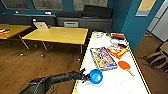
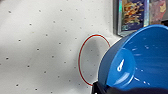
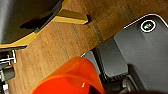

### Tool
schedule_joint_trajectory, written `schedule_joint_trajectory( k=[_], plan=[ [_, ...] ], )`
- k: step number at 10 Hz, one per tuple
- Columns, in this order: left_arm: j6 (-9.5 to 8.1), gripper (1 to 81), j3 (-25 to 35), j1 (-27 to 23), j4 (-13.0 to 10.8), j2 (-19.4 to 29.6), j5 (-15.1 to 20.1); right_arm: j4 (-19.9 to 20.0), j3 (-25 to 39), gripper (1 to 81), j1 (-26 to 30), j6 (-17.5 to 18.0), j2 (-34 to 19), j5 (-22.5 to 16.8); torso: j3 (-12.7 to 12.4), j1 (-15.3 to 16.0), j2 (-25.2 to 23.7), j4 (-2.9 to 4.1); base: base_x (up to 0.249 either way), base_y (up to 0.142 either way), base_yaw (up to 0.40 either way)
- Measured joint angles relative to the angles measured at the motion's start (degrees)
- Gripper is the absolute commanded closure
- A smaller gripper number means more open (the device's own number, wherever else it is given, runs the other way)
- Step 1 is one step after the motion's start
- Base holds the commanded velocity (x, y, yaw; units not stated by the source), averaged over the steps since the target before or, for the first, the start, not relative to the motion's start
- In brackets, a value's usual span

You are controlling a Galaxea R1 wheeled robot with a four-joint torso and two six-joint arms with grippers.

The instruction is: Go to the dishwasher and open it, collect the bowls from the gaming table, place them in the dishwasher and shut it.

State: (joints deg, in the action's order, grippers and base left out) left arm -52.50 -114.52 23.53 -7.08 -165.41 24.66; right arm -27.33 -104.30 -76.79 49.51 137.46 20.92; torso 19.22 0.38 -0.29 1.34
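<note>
A blue-walled room with a wooden floor holds yellow-topped desks and, on the right, the white gaming table with its yellow frame. The left pincer reaches in over the near edge of this desk, clamped on the rim of the blue bowl, which is tilted on its side just above the white top. In the left wrist view the blue bowl sits beside a red circle marked on the dotted surface. Farther along the desk lie board-game boxes and an orange paddle. In the right wrist view an orange bowl appears close to the camera over the floor; whether the right pincer grips it I cannot tell.
</note>
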Motion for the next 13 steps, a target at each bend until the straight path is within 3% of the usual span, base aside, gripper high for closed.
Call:
schedule_joint_trajectory(
  k=[4,7,9,13],
  plan=[
    [-0.05,81.1,18.76,-1.57,-4.35,9.52,0.26,-0.39,-0.07,81.1,-0.05,0.0,0.0,0.0,0.0,0.0,0.0,0.0,0.0,0.0,0.0],
    [-0.05,81.1,32.27,-2.89,-8.37,21.57,0.61,-0.63,-1.18,81.1,-2.12,-0.01,-0.2,-0.02,-0.48,0.02,0.0,0.0,0.0,0.0,0.0],
    [-0.11,81.1,38.14,0.39,-13.03,29.25,1.4,-0.98,-2.34,81.1,-2.89,0.0,-0.22,-0.09,-2.56,0.02,0.0,0.0,0.0,0.0,0.0],
    [-0.09,81.1,45.7,10.59,-21.69,37.79,1.44,-1.27,-2.62,81.1,-3.58,-0.01,-0.15,-0.2,-7.74,-0.02,-0.02,0.0,0.0,0.0,0.0]
  ],
)
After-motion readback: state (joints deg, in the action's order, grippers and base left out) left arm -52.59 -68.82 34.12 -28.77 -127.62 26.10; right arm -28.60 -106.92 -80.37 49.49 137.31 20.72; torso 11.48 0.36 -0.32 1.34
